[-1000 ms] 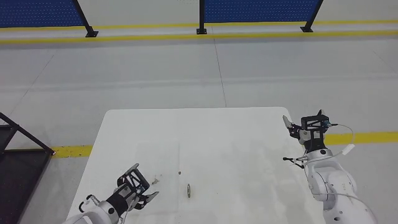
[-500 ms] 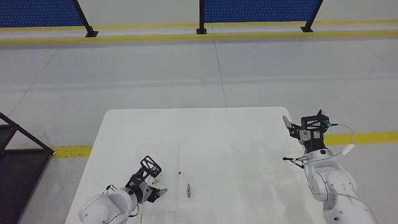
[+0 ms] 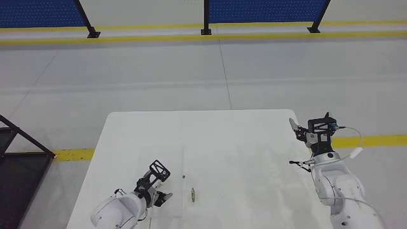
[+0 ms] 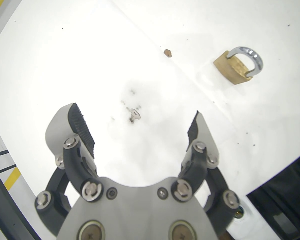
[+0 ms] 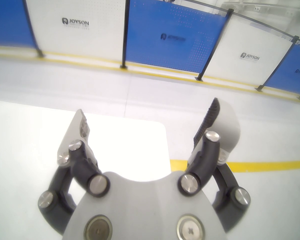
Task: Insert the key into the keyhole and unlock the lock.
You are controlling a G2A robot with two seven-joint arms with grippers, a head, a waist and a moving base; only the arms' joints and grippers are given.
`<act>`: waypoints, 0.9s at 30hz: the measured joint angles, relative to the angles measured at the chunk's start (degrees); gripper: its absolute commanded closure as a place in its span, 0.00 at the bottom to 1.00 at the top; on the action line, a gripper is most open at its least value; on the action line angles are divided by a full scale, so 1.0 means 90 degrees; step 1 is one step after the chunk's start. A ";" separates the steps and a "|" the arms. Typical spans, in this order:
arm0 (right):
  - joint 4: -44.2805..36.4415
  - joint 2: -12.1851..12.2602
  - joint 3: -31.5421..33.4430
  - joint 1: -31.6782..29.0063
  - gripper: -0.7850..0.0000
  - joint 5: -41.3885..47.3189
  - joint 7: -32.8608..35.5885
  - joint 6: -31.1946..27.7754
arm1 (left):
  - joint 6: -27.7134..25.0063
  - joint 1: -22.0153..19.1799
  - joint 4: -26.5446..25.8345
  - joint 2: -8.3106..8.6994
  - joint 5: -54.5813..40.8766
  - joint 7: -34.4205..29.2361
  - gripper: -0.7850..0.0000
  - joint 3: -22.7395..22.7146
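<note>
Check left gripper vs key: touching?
Apart. In the left wrist view the key lies flat on the table between the left gripper's open fingers, with bare table showing on both sides of it.

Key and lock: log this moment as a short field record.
key: lying flat on the table, not gripped
lock: brass padlock standing upright on the table, apart from the key, nothing in it
left gripper: open, empty, poised over the key
right gripper: open, empty, near the table's edge, away from both
task state: key not yet picked up
</note>
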 measured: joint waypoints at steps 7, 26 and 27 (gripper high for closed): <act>0.0000 0.0000 0.0000 0.0000 0.00 0.0000 0.0000 0.0000 | 0.0006 -0.0154 0.0238 -0.0017 -0.0479 -0.0147 0.00 -0.0026; 0.0000 0.0000 0.0000 0.0000 0.00 0.0000 0.0000 0.0000 | 0.1312 -0.0918 0.0804 -0.0136 0.0009 -0.1266 0.51 0.0847; 0.0000 0.0000 0.0000 0.0000 0.00 0.0000 0.0000 0.0000 | 0.1366 -0.0945 0.0839 -0.0144 0.0041 -0.1244 0.52 0.0889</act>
